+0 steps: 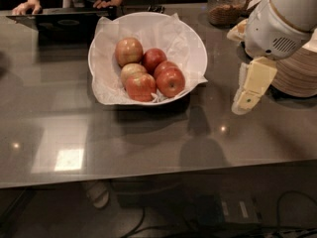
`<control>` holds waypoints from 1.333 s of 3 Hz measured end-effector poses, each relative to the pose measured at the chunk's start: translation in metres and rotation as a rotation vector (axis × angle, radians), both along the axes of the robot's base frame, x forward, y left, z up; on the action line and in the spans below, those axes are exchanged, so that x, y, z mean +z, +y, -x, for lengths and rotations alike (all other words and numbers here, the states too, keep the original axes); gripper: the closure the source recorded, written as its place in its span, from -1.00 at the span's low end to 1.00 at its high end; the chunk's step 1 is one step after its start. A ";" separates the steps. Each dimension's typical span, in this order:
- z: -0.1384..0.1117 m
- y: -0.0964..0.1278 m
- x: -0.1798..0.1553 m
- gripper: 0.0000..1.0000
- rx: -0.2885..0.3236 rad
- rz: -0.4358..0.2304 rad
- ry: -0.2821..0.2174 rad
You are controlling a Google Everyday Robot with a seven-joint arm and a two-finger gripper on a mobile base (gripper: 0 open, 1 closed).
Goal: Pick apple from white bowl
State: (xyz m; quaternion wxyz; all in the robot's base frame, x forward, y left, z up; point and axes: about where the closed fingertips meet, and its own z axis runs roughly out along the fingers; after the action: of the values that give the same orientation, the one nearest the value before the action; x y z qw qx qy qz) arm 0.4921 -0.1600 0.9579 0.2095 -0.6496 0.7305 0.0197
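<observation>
The white bowl (193, 43), wide and lined with crinkled white paper, stands on the dark grey counter at the upper middle. It holds several apples. The evenly red, glossy apple (171, 82) lies at the bowl's front right, with another dark red apple (154, 58) behind it. Paler yellow-and-red apples (129, 51) lie to the left. My gripper (249, 89), cream-coloured on a white arm, hangs above the counter to the right of the bowl, apart from it and holding nothing I can see.
A stack of beige plates (299, 73) sits behind my arm at the right edge. A glass jar (225, 6) stands at the back. A person's hands rest by a dark laptop (62, 21) at the back left. The counter's front edge (148, 180) runs below.
</observation>
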 end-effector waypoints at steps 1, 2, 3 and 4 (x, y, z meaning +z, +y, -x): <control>0.000 0.000 0.000 -1.00 0.000 0.000 0.000; -0.011 0.007 -0.003 -1.00 0.007 -0.052 -0.029; -0.036 0.035 -0.006 -1.00 0.071 -0.132 -0.063; -0.052 0.056 -0.006 -0.69 0.116 -0.190 -0.078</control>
State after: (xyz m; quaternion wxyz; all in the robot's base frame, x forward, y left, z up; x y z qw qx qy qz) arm 0.5440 -0.1044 0.9520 0.2967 -0.6683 0.6779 0.0758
